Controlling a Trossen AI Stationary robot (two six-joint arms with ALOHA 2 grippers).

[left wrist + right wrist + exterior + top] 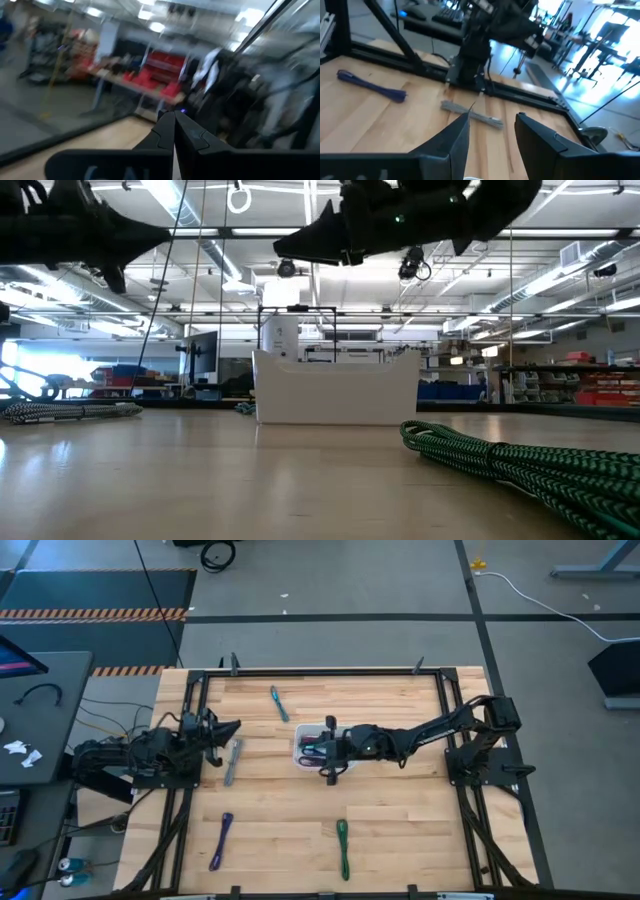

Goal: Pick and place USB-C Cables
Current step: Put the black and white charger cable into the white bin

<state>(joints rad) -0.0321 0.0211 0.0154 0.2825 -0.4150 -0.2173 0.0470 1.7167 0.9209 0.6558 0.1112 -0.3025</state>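
Observation:
A white bin [300, 739] stands mid-table and holds a few cables in purple and teal [313, 749]. On the wood lie a teal cable [279, 703], a grey one [233, 760], a purple one [221, 840] and a green one [343, 848]. My right gripper [314, 750] hovers open above the bin and points toward the table's left. Its wrist view shows the grey cable [472, 114] and the purple cable [370, 85] beyond the open fingers [460, 137]. My left gripper [236, 726] waits shut in the air at the table's left side, near the grey cable.
A black frame [320, 671] runs round the table's edges. In the low view the bin [335, 385] stands in the middle and the green braided cable [530, 460] lies close at the near right. Bare wood shows between the cables.

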